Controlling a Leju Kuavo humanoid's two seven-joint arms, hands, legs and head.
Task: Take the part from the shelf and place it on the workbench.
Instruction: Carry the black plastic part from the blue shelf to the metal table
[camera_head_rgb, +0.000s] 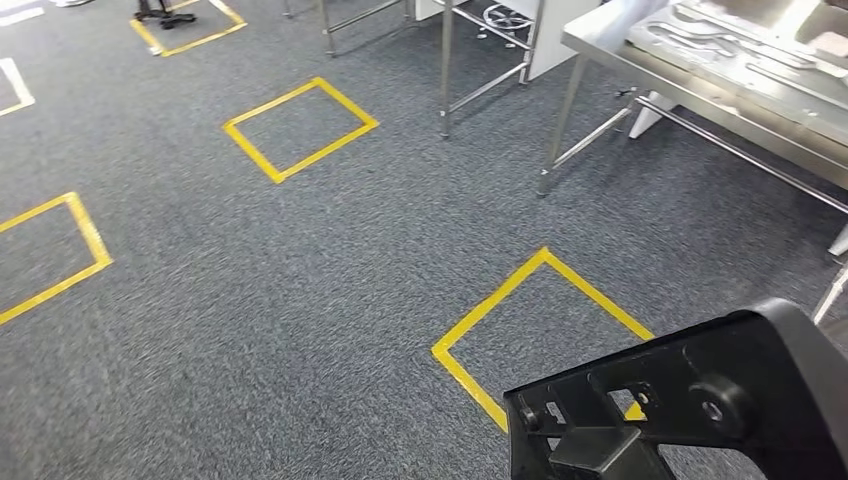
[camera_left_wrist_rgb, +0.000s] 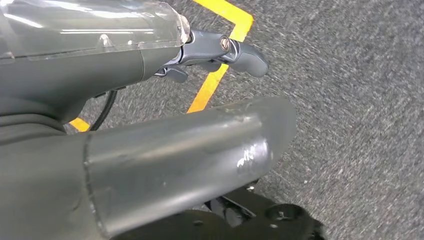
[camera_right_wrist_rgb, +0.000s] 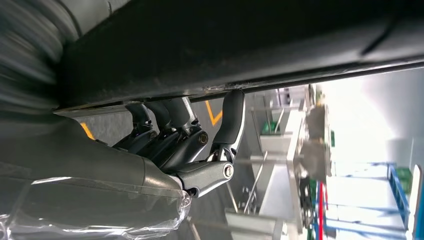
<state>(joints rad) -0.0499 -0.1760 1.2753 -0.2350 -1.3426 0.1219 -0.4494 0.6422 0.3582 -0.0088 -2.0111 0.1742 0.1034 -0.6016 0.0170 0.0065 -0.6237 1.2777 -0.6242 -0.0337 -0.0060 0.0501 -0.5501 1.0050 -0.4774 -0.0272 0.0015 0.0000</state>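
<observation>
Head view: black part (camera_head_rgb: 700, 400) sat low at the right, over carpet (camera_head_rgb: 300, 300) and yellow tape square (camera_head_rgb: 540, 320).
Workbench (camera_head_rgb: 720, 60): far right, well apart from part.
Right hand (camera_right_wrist_rgb: 185, 145): fingers pressed against part (camera_right_wrist_rgb: 225, 45), gripping it.
Left hand (camera_left_wrist_rgb: 215, 52): grasp could not be told.

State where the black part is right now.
In the head view the black part sits at lower right, over the carpet's nearest yellow square; the right hand's fingers press against it.
</observation>
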